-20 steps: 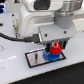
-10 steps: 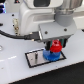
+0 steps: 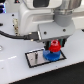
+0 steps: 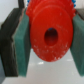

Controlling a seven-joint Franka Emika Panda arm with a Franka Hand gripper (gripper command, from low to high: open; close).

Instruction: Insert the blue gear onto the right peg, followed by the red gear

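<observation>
In the exterior view we are seeing the gripper [image 3: 55, 44] hanging below the white arm and clasping the red gear [image 3: 54, 47], with its fingers pressing on the gear's two opposite sides. The red gear is being held directly above the blue gear [image 3: 52, 55], with a small gap between the two, and the red one is not yet on the peg. The blue gear is lying flat on the grey plate [image 3: 36, 58], toward the plate's 3 o'clock end as the exterior view shows it, and its rim is showing around the red gear from about 6 to 9 o'clock. The dark tip of the right peg is showing just below the red gear, above the blue gear. The plate is resting on the white surface [image 3: 15, 72], and a thin pin [image 3: 37, 54] is standing upright near the plate's 9 o'clock half, apart from the gears. A black cable [image 3: 11, 35] is running along the arm toward the exterior view's left. In the wrist view we are looking straight at the red gear [image 4: 50, 34], which is filling most of the picture; its dark centre hole is facing the camera, and the teal pads [image 4: 21, 42] are gripping it from both sides, touching its smooth round hub.
</observation>
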